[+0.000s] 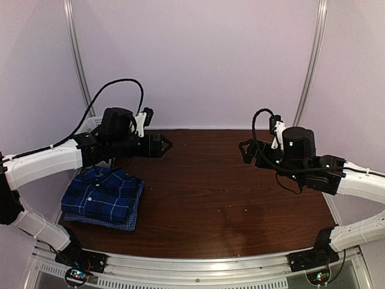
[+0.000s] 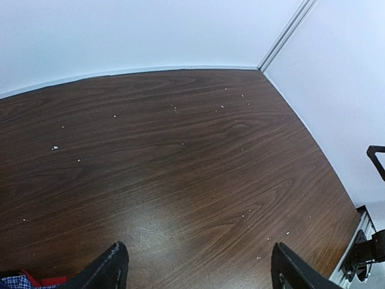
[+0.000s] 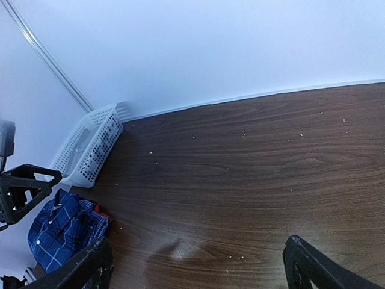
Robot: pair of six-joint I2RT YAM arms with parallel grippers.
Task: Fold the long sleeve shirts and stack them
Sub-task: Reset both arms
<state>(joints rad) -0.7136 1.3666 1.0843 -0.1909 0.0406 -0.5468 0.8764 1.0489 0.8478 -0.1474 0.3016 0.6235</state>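
Wooden table (image 1: 228,198): plaid shirt (image 1: 99,195) mostly hides paler shirt (image 1: 113,223); left pincer (image 1: 161,144), right pincer (image 1: 248,152) open.

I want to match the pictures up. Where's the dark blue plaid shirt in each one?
Top external: the plaid shirt lies folded at lower left.
Left wrist: just a blue scrap, bottom-left corner; maybe it.
Right wrist: lower left, below the white basket.
Shared landmark: the brown table.

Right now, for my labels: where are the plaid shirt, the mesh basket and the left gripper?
plaid shirt (image 1: 101,195), top view, folded top face.
mesh basket (image 3: 103,147), right wrist view, mesh side wall.
left gripper (image 1: 163,145), top view, between its open fingertips.
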